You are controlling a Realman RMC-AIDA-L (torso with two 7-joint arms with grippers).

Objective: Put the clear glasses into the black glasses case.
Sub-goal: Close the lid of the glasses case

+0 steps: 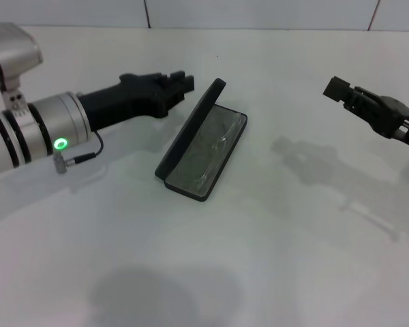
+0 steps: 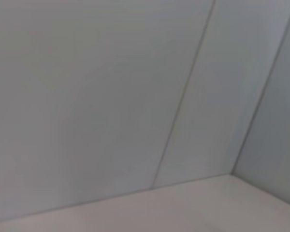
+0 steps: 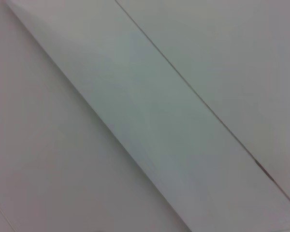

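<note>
The matte black rectangular hinged glasses case (image 1: pixel 202 144) lies open at the middle of the white tabletop (image 1: pixel 273 259), its long axis running from 7 o'clock to 1 o'clock, lid raised along its 10 o'clock side. The fully transparent plastic glasses (image 1: pixel 208 151) already lie inside its tray, along that same axis.

The left gripper (image 1: pixel 182 83) hovers just beside the lid's far end, with the case toward 5 o'clock from its jaws; it is clearly the nearer arm for closing the lid. The right gripper (image 1: pixel 335 88) hangs well apart, at 3 o'clock from the case. I cannot tell whether either pair of jaws is open or closed.

Count: one case, one pair of glasses, two grippers.
</note>
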